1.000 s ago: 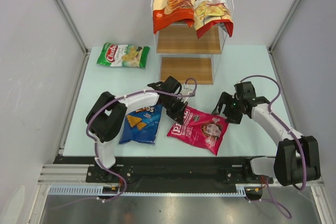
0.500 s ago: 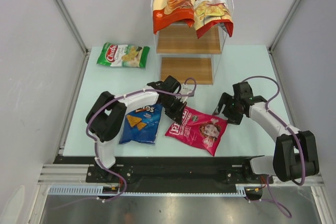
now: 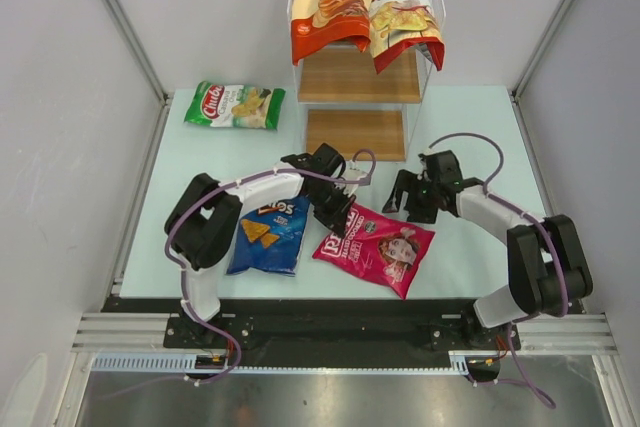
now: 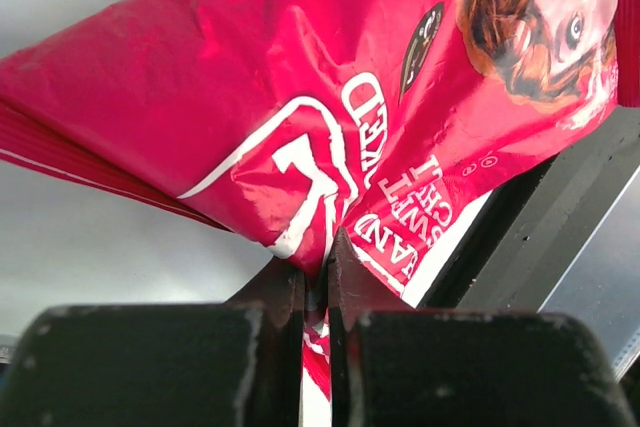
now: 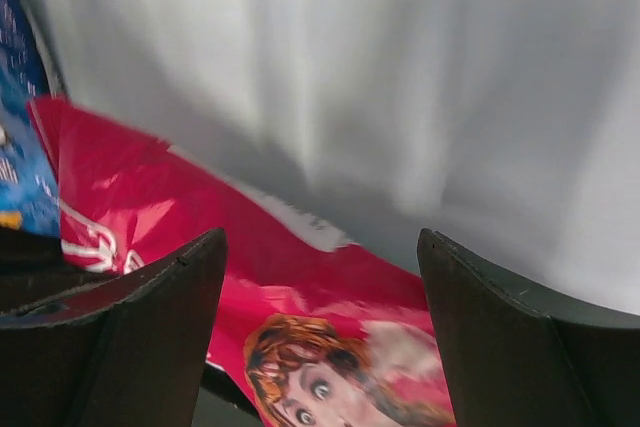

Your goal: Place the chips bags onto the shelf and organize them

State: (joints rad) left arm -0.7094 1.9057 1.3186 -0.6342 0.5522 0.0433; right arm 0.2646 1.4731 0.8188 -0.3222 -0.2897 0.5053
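A pale mint desk (image 3: 470, 127) sits between plain grey walls (image 3: 60, 97), with the shelf (image 3: 355, 134) at its far edge

The left pincer (image 3: 335, 215) is clenched on the left edge of the pink bag (image 3: 375, 245), the foil nipped between its jaws in the left wrist view. The right pincer (image 3: 405, 197) is spread wide and grasps nothing, just above that bag's far corner

Five bags: the orange-and-cream bag (image 3: 325, 2) and the red bag (image 3: 405, 22) side by side on the shelf's top tier; three on the desk, the green bag (image 3: 234, 105) far left, the blue bag (image 3: 268, 237) beside the pink one
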